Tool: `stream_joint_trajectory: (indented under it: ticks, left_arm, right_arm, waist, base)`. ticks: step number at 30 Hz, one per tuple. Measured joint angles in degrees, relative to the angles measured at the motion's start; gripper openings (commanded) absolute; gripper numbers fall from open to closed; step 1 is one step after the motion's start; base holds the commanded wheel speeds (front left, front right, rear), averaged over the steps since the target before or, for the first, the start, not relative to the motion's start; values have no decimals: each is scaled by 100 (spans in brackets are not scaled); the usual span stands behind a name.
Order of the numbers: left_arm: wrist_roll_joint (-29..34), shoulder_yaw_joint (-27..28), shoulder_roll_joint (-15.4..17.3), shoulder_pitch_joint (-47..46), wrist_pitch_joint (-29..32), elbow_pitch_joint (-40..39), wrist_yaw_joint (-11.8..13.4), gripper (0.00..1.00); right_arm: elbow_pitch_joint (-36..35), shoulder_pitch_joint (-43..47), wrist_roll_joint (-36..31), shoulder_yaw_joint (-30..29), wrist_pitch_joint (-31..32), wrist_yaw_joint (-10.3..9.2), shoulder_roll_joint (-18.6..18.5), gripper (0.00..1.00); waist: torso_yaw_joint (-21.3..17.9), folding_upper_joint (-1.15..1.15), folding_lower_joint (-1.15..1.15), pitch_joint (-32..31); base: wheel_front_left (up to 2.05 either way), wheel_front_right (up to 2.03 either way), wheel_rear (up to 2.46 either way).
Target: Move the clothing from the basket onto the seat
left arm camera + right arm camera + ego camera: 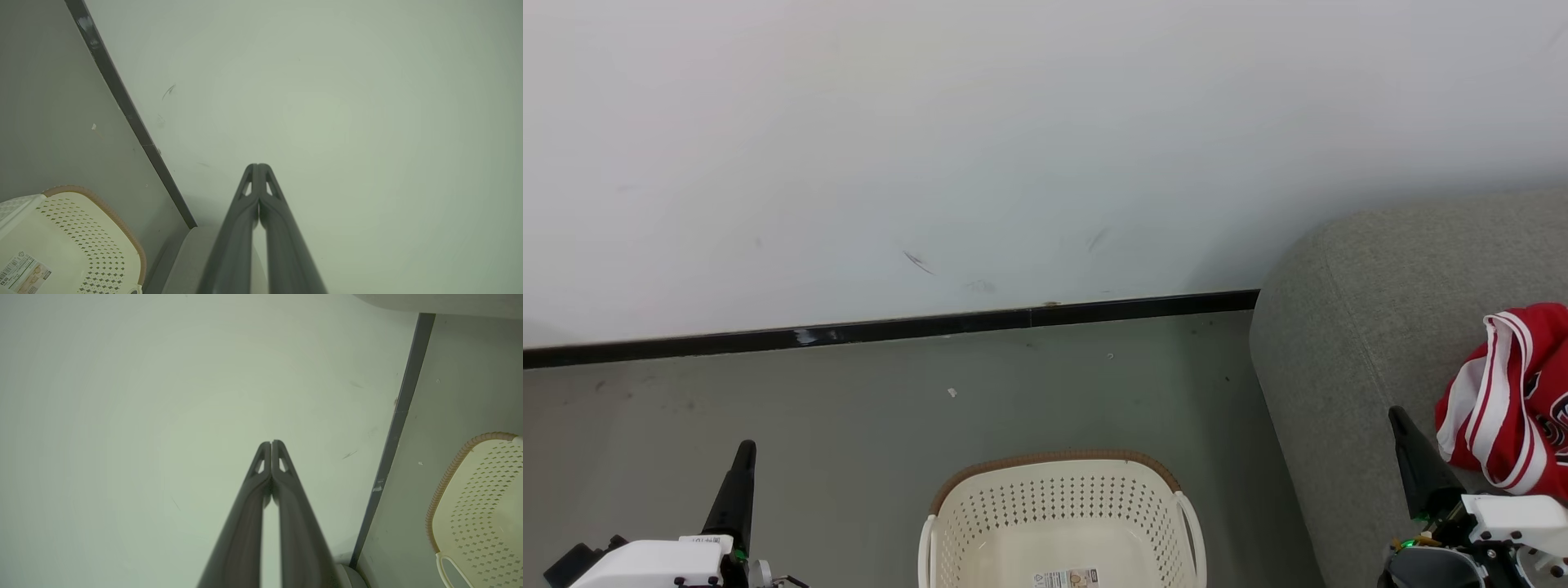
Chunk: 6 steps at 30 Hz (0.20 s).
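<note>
The cream basket with its brown rim stands on the floor at the bottom centre, and nothing lies inside it. Red clothing with white stripes is heaped on the grey seat at the right. My left gripper is at the lower left, left of the basket, shut with nothing in it. My right gripper is over the seat beside the clothing, also shut on nothing. Each wrist view looks along closed fingertips, left gripper and right gripper, toward the wall, with the basket at the side.
A pale wall with a dark baseboard runs behind the basket. Grey floor lies between the wall and me. A label sticks to the basket's bottom.
</note>
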Motion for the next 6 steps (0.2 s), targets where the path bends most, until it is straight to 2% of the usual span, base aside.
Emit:
stream_joint_trajectory:
  ticks: [6]
  left_arm:
    - [0, 0, 0, 0, 0, 0, 0, 0]
  right_arm:
    - [1, -1, -1, -3, 0, 1, 1, 0]
  waist:
    - [0, 0, 0, 0]
  base:
    - [0, 0, 0]
